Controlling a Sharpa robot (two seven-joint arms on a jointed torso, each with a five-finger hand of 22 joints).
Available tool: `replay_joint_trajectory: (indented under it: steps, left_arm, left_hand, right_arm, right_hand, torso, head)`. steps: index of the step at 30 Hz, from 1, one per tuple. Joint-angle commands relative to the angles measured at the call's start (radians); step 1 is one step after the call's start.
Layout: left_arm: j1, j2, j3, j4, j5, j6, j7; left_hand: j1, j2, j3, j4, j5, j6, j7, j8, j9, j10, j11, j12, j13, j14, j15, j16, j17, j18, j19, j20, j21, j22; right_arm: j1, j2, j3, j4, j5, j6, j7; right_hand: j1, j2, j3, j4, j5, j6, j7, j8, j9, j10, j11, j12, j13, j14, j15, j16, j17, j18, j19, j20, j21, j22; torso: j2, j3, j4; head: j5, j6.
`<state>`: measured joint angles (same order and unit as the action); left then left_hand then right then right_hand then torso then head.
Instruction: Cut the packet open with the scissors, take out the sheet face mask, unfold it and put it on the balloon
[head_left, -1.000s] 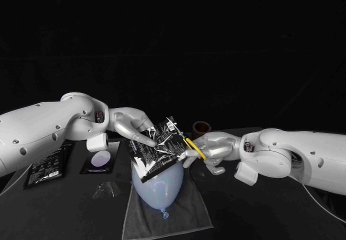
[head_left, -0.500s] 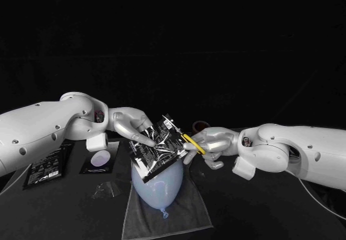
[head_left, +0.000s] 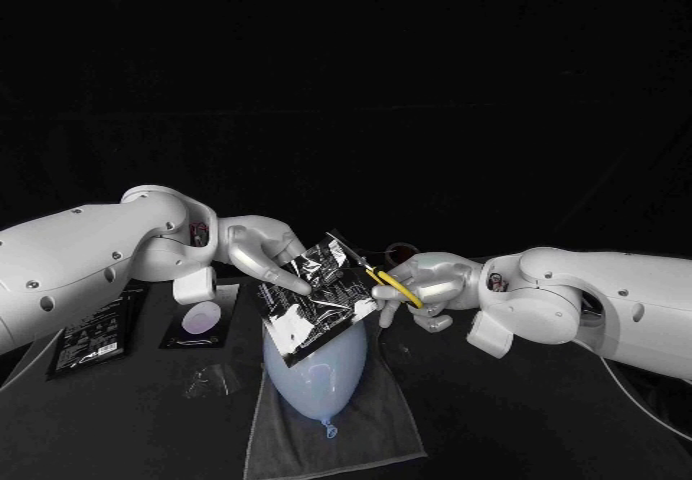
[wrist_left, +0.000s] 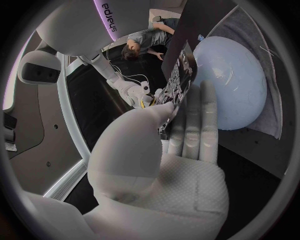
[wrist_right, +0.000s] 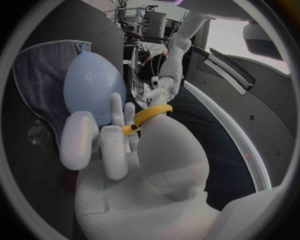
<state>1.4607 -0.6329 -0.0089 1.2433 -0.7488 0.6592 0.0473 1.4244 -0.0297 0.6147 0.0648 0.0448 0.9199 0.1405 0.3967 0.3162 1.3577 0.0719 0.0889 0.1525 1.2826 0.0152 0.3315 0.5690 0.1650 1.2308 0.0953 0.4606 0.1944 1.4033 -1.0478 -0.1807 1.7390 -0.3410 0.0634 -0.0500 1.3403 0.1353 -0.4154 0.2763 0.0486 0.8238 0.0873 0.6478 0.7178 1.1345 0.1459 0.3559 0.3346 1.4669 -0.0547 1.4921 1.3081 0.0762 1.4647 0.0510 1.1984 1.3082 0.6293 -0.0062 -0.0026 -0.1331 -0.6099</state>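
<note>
The left hand (head_left: 267, 256) pinches the black foil packet (head_left: 320, 298) over the blue balloon (head_left: 315, 372), and beside it the right hand (head_left: 433, 284) grips yellow-handled scissors (head_left: 394, 287) at the packet's edge.

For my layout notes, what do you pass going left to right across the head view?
A flat black packet on the table, left hand, held packet, scissors, right hand.
</note>
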Motion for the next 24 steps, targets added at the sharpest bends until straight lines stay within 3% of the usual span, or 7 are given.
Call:
replay_joint_trajectory:
  steps: [1,10,21,24]
  left_arm:
    - [0.0,0.001,0.0,0.002,-0.003,0.013,0.005]
    - [0.0,0.0,0.0,0.002,-0.003,0.013,0.005]
    - [0.0,0.0,0.0,0.002,-0.003,0.012,0.005]
    - [0.0,0.0,0.0,0.001,-0.003,0.011,0.005]
  left_hand:
    - [0.002,0.006,-0.002,-0.001,0.003,0.009,0.001,0.007,0.176,0.003,-0.003,-0.003,0.001,-0.002,-0.006,0.006,0.002,0.012,-0.003,-0.004,0.004,0.001]
    - [0.002,0.006,-0.002,-0.001,0.003,0.009,0.001,0.007,0.176,0.003,-0.003,-0.003,0.001,-0.002,-0.006,0.006,0.002,0.012,-0.003,-0.004,0.004,0.001]
    - [0.002,0.006,-0.002,-0.001,0.003,0.009,0.002,0.006,0.177,0.003,-0.003,-0.003,0.001,-0.002,-0.006,0.007,0.003,0.012,-0.004,-0.004,0.005,0.002]
    - [0.002,0.006,-0.002,-0.001,0.003,0.009,0.002,0.006,0.177,0.003,-0.003,-0.003,0.001,-0.002,-0.006,0.007,0.003,0.012,-0.004,-0.004,0.005,0.002]
  right_arm:
    - [0.002,-0.002,0.002,-0.002,0.008,-0.019,0.009]
    - [0.002,-0.005,0.002,-0.004,0.008,-0.032,0.008]
    - [0.002,-0.006,0.002,-0.004,0.007,-0.039,0.008]
    - [0.002,-0.007,0.001,-0.002,0.006,-0.036,0.012]
  right_hand:
    - [0.013,0.025,-0.023,-0.003,-0.002,0.004,-0.014,0.041,0.038,0.224,-0.147,0.051,0.066,0.063,-0.014,0.003,0.044,-0.004,0.014,-0.015,0.013,0.07]
    - [0.025,0.045,-0.047,-0.004,0.0,-0.005,-0.026,0.082,0.092,0.195,-0.157,0.126,0.189,0.063,-0.023,0.002,0.041,-0.008,0.018,-0.024,0.029,0.081]
    - [0.02,0.039,-0.048,-0.001,0.0,-0.024,-0.02,0.077,0.101,0.162,-0.151,0.129,0.219,0.063,-0.02,0.002,0.043,-0.007,0.015,-0.023,0.024,0.08]
    - [0.017,0.026,-0.048,-0.001,0.0,-0.045,-0.012,0.064,0.102,0.133,-0.144,0.118,0.228,0.06,-0.014,-0.005,0.028,-0.004,0.008,-0.019,0.003,0.07]
  torso:
    - [0.0,-0.0006,0.0]
    - [0.0,-0.0006,0.0002]
    - [0.0,-0.0004,0.0001]
    - [0.0,-0.0005,-0.0003]
  head:
    - [0.001,0.0]
    - [0.0,0.002]
    - [0.001,0.004]
    - [0.001,0.006]
